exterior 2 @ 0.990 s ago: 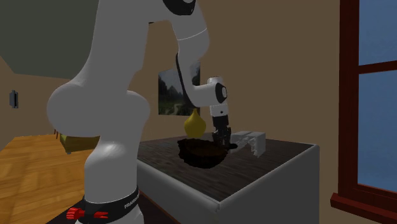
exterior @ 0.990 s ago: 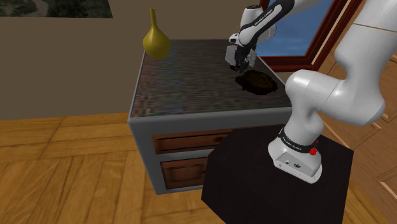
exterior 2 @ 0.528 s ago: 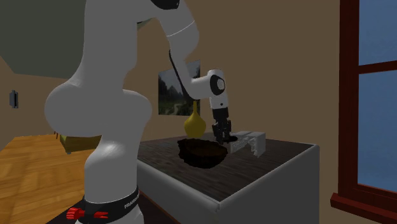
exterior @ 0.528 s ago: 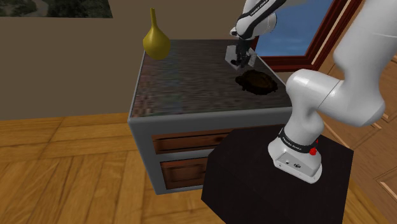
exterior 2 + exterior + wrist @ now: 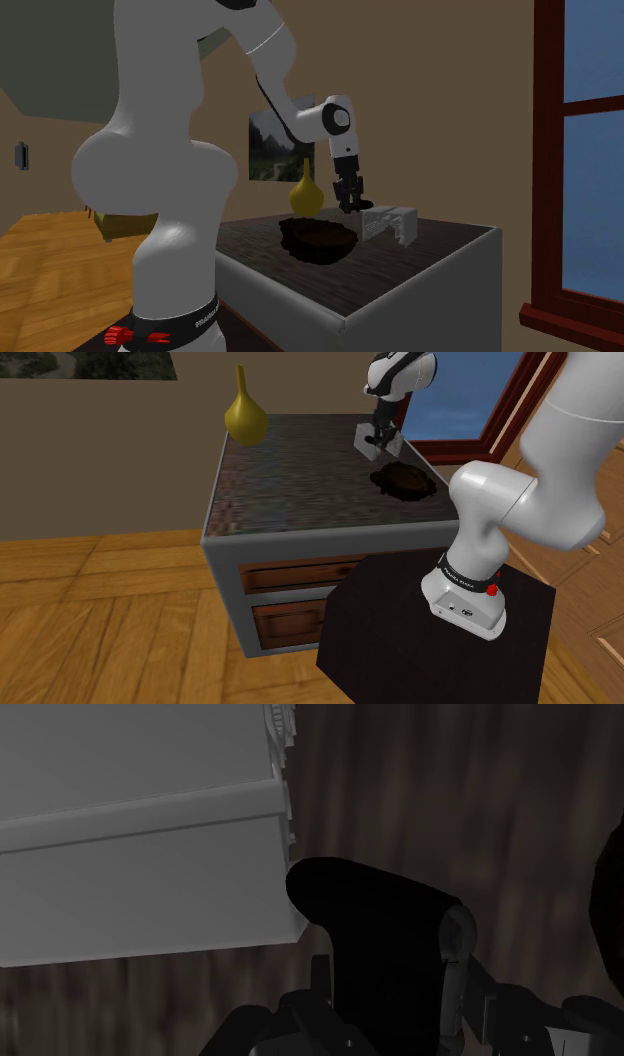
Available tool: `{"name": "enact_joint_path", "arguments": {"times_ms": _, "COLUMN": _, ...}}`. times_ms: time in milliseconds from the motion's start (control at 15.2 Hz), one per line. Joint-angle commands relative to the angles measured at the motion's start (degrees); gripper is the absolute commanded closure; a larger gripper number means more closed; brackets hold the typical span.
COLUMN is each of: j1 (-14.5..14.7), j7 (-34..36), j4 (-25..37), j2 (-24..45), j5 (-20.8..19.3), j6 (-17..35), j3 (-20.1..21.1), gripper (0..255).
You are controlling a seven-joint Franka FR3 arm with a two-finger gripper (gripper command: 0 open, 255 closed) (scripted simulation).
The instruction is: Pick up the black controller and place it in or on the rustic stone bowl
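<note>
The gripper (image 5: 388, 962) is clenched on the black controller (image 5: 372, 919), which stands between its two fingers in the wrist view; the grey pad of one finger (image 5: 455, 949) lies against the controller's side. In the second exterior view the gripper hangs above the dark surface (image 5: 420, 262), so the controller is held in the air and not resting on it; it is just beside a pale grey box (image 5: 392, 222) and close to the dark brown bowl (image 5: 318, 240), not over it as far as this view tells. The bowl sits on the surface near the edge that faces the arm's black stand (image 5: 430, 647); the grey box lies behind it in the shoulder view. A yellow vase (image 5: 243, 416) stands upright at the surface's far corner, on the shoulder view's left, well apart from the bowl; the surface tops a grey cabinet with brown drawers (image 5: 290, 574).
</note>
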Motion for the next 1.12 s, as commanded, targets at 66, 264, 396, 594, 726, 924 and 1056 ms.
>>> {"name": "enact_joint_path", "arguments": {"times_ms": 66, "j1": 1.2, "j7": -2.3, "j4": 1.1, "j2": 2.5, "j5": 2.9, "j6": -2.5, "j3": -1.8, "gripper": 255}}
{"name": "enact_joint_path", "arguments": {"times_ms": 264, "j1": 2.2, "j7": -3.8, "j4": 2.4, "j2": 4.4, "j5": 4.8, "j6": -5.0, "j3": -3.2, "gripper": 255}}
{"name": "enact_joint_path", "arguments": {"times_ms": 396, "j1": 2.8, "j7": -4.6, "j4": 3.3, "j2": 5.5, "j5": 5.7, "j6": -6.7, "j3": -4.2, "gripper": 255}}
{"name": "enact_joint_path", "arguments": {"times_ms": 594, "j1": 3.4, "j7": -5.6, "j4": 4.7, "j2": 6.9, "j5": 6.8, "j6": -9.2, "j3": -5.4, "gripper": 255}}
{"name": "enact_joint_path", "arguments": {"times_ms": 726, "j1": 3.8, "j7": -6.1, "j4": 5.7, "j2": 7.7, "j5": 7.4, "j6": -10.7, "j3": -6.2, "gripper": 255}}
{"name": "enact_joint_path", "arguments": {"times_ms": 924, "j1": 9.4, "j7": -11.8, "j4": -1.2, "j2": 16.6, "j5": 14.5, "j6": -11.7, "j3": -12.6, "gripper": 255}}
{"name": "enact_joint_path", "arguments": {"times_ms": 1056, "j1": 13.0, "j7": -14.4, "j4": -5.5, "j2": 21.8, "j5": 17.5, "j6": -12.8, "j3": -16.3, "gripper": 255}}
